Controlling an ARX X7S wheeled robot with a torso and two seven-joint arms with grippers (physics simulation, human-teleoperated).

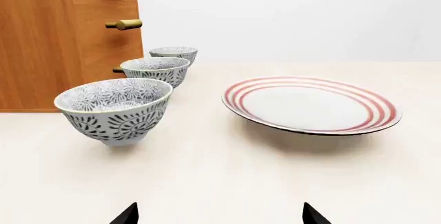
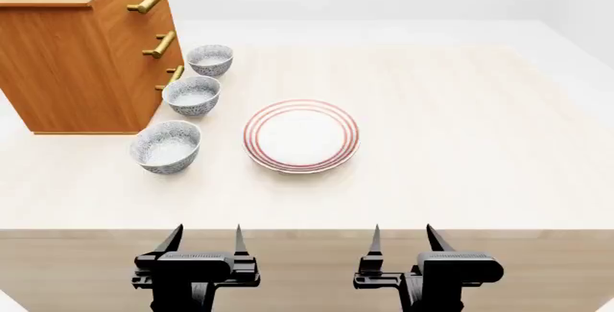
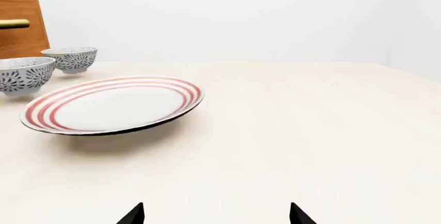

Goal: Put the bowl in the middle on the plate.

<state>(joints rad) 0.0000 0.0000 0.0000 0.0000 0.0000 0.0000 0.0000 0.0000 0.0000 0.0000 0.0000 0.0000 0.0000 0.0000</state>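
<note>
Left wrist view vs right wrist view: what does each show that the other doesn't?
Only the left wrist view shows all three bowls in a row: the nearest bowl, the middle bowl and the farthest bowl, plus a broad face of the wooden drawer cabinet.

Only the right wrist view shows the wide stretch of table on the plate's far side from the bowls; just two bowls appear there, one cut by the frame edge.

Both show the red-ringed plate, with nothing on it, a cabinet handle, and that arm's open gripper tips at the frame's lower edge.
</note>
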